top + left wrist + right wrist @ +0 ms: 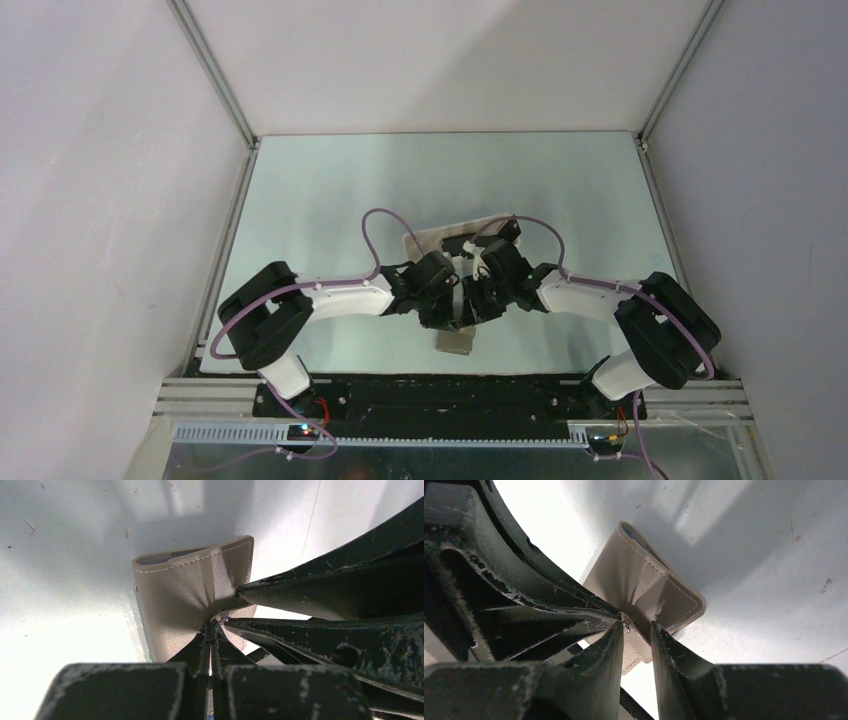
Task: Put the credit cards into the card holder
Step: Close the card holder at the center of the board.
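Observation:
The grey-brown card holder (185, 595) hangs folded between both grippers just above the table; in the top view (455, 342) only its lower end shows under them. My left gripper (212, 627) is shut on its edge by the closing tab. My right gripper (639, 625) pinches the same edge from the other side, with the tab and snap between its fingers (664, 645). In the top view the left gripper (448, 312) and the right gripper (476, 310) meet tip to tip. Dark flat credit cards (505, 228) lie at the white tray, partly hidden.
A long white tray (425, 242) lies just behind the grippers. Purple cables loop over both wrists. The light table is fenced by metal rails at left (225, 250) and right (665, 230), with white walls behind.

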Tool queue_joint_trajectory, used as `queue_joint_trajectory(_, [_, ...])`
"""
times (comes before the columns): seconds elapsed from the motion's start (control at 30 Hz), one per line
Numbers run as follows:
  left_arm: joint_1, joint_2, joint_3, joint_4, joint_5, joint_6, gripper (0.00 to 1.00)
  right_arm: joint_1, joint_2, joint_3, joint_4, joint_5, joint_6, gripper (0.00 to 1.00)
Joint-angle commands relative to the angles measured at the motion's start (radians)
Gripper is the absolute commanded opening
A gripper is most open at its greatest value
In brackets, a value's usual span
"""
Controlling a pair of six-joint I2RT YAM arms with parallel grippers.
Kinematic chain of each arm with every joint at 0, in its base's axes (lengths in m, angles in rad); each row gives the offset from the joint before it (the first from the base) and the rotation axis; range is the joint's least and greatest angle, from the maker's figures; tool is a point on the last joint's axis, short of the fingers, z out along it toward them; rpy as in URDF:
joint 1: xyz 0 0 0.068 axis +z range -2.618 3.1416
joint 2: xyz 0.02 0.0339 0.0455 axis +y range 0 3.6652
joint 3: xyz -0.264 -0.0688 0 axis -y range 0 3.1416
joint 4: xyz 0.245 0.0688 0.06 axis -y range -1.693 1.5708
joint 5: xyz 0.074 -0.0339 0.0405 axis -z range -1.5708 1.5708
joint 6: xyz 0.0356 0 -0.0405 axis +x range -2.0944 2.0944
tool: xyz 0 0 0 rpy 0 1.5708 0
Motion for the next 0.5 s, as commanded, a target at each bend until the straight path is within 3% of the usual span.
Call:
queue_joint_trajectory(0.0, [0.005,-0.004,0.009,-0.032,-0.049,0.015,0.00,0.046,0.054,-0.004,-0.024,0.083,-0.032,0.31])
queue_joint_trajectory(0.47, [0.005,0.006,-0.002,-0.032,-0.056,-0.013,0.00,0.151,0.133,-0.032,-0.050,0.278,0.002,0.24])
